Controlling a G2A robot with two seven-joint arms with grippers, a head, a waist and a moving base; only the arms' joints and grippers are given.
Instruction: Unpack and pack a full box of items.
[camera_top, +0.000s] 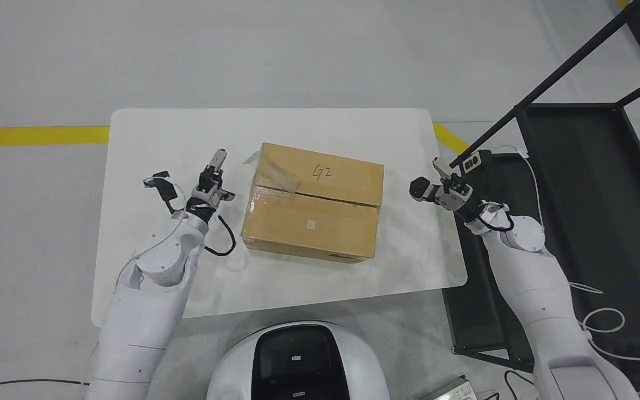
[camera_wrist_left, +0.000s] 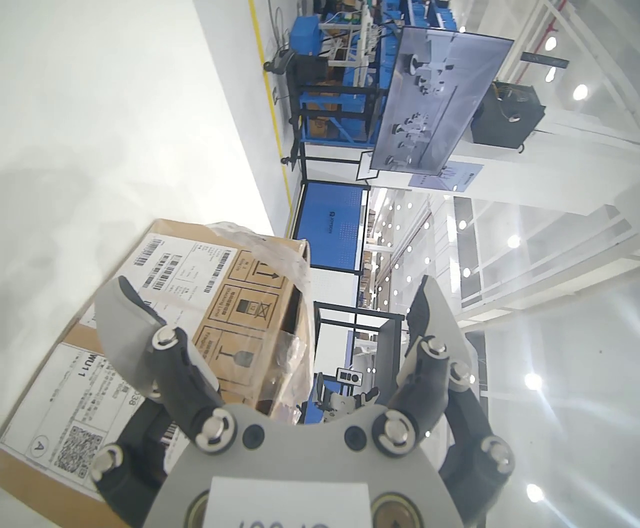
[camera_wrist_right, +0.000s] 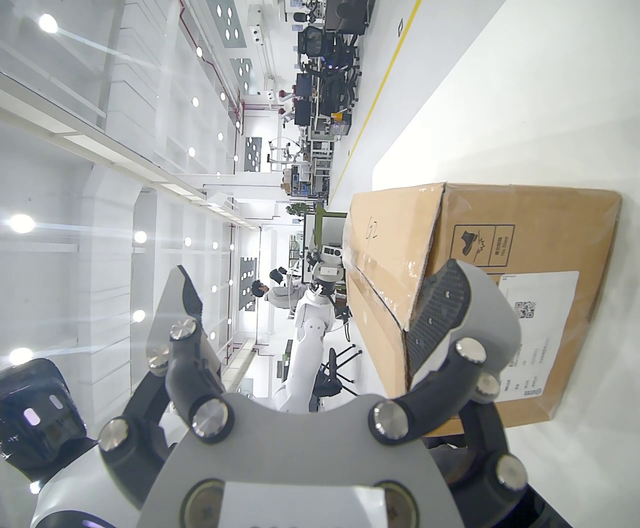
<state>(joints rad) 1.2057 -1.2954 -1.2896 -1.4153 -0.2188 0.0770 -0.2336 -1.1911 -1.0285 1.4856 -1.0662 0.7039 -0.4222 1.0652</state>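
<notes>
While the left gripper (camera_top: 214, 168) hangs with its jaws spread wide and nothing between them, it sits just beside the left end of the cardboard box (camera_top: 315, 205), not touching it. The right gripper (camera_top: 430, 177) is also spread and empty, near the box's right end, above the table's right edge. Between the 2 grippers the box lies on the white table (camera_top: 150, 140), roughly at its middle, with its 2 top flaps shut along 1 seam and a handwritten mark on the far flap. Crumpled clear tape (camera_wrist_left: 280, 260) clings to a corner at the left end. White labels (camera_wrist_left: 175, 270) cover that end. A black frame (camera_top: 560, 130) stands beside the table on the right.
</notes>
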